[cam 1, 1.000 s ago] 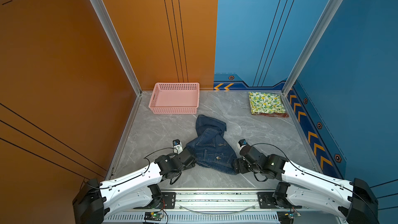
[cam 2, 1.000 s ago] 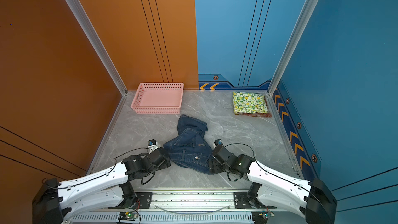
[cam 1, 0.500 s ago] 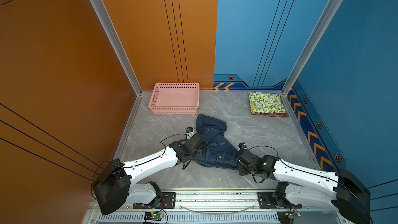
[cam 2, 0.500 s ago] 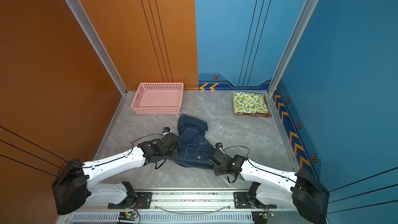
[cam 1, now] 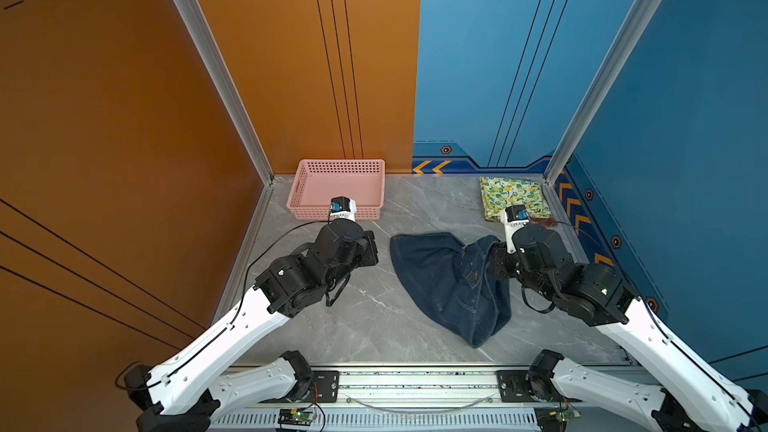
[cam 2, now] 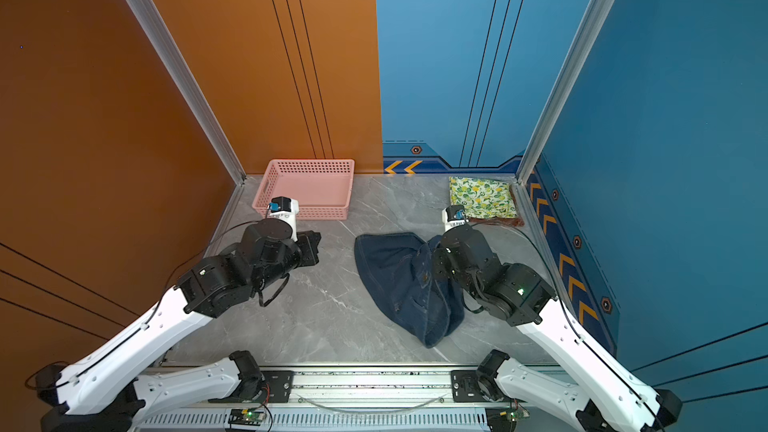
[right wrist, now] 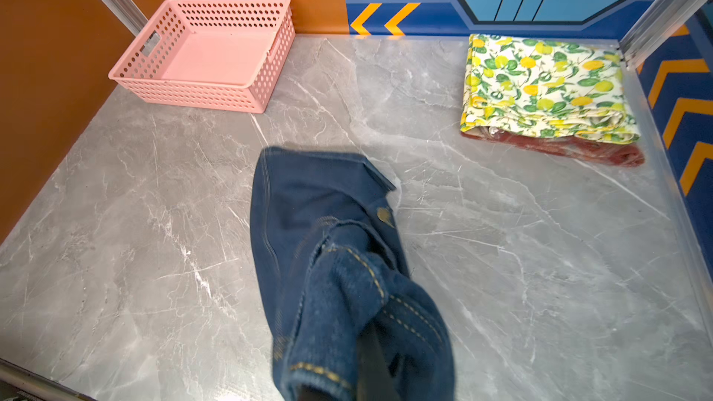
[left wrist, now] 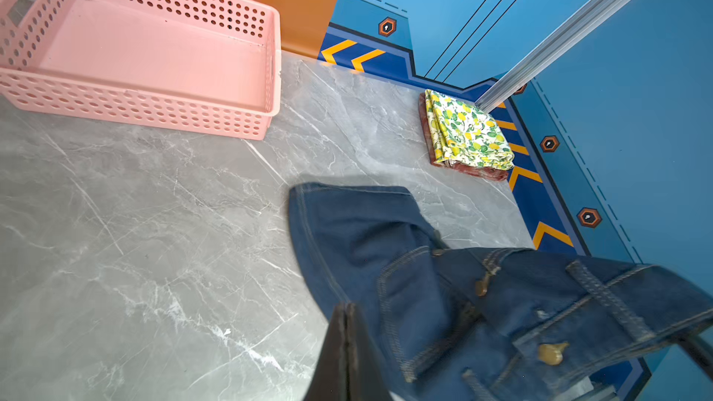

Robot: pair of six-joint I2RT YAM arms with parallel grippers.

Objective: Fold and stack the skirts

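Shifted right: denim skirt (cam 1: 432, 272), outside pink basket (cam 1: 340, 167).

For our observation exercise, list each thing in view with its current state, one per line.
denim skirt: unfolded, crumpled, one end lifted.
rust-red skirt: bottom of stack, mostly hidden.
lemon-print skirt: folded, lying on rust-red skirt.
pink basket: upright, empty.
left gripper: jaws shut, empty.
right gripper: jaws shut on denim skirt.

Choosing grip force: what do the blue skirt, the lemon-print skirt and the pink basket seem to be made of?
The blue skirt looks like cotton denim: matte twill, tan topstitching, brassy buttons. The lemon-print skirt seems thin woven cloth, perhaps cotton: matte, crisp flat folds. The pink basket is likely moulded plastic: rigid perforated walls, slight sheen.
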